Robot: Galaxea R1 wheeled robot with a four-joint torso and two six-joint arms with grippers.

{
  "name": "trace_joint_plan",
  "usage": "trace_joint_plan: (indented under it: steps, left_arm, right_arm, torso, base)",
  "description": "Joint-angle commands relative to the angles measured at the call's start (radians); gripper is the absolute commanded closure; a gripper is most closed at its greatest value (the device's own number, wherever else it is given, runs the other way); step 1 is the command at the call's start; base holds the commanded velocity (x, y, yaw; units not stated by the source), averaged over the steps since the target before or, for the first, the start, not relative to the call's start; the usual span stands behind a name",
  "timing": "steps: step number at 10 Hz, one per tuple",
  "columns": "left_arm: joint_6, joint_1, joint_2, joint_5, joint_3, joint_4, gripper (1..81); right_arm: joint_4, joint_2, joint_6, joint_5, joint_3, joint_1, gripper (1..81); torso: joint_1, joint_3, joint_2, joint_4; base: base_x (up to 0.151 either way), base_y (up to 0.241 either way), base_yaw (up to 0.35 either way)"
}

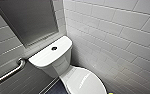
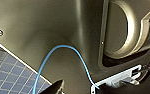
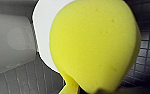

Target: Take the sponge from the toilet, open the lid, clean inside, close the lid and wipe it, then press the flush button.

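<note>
The white toilet stands in the corner of the room, and its lid is down over the bowl. The dark round flush button sits in the middle of the flat tank top. In the right wrist view the yellow sponge bulges close in front of the camera, squeezed in my shut right gripper. Behind it shows part of the white lid, so the sponge hangs above the lid. My left gripper is open and holds nothing.
A metal grab bar runs along the left wall beside the tank. White tiled wall closes in on the right of the toilet. Dark tiled floor lies below, and a blue cable loops past the robot's body.
</note>
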Motion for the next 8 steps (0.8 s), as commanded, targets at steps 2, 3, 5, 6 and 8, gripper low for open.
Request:
trace_joint_plan:
  steps: [2,3,5,6,8]
  left_arm:
    - [0.003,0.025,-0.004,0.087,0.012,0.002,1.0]
    - [0.003,0.027,-0.006,0.087,0.012,0.002,1.0]
    - [0.003,0.025,-0.01,0.085,0.012,0.002,1.0]
    - [0.003,0.025,-0.01,0.085,0.012,0.0,1.0]
    - [0.003,0.024,-0.01,0.085,0.012,0.0,1.0]
  right_arm:
    - [-0.03,0.218,0.007,-0.329,-0.191,0.305,81.1]
    - [-0.035,0.307,0.007,-0.383,-0.249,0.363,81.1]
    - [-0.035,0.445,0.009,-0.444,-0.344,0.458,81.1]
    - [-0.035,0.52,0.01,-0.507,-0.41,0.515,81.1]
    - [-0.036,0.64,0.01,-0.571,-0.51,0.569,81.1]
  torso:
    - [0.0,0.0,0.0,0.0]
    - [0.0,0.0,0.0,0.0]
    - [0.0,0.0,0.0,0.0]
    - [0.0,0.0,0.0,0.0]
    - [0.0,0.0,0.0,0.0]
  base:
    - [0.0,0.0,0.0]
    - [0.0,0.0,0.0]
    - [0.0,0.0,0.0]
    - [0.0,0.0,0.0]
    - [0.0,0.0,0.0]
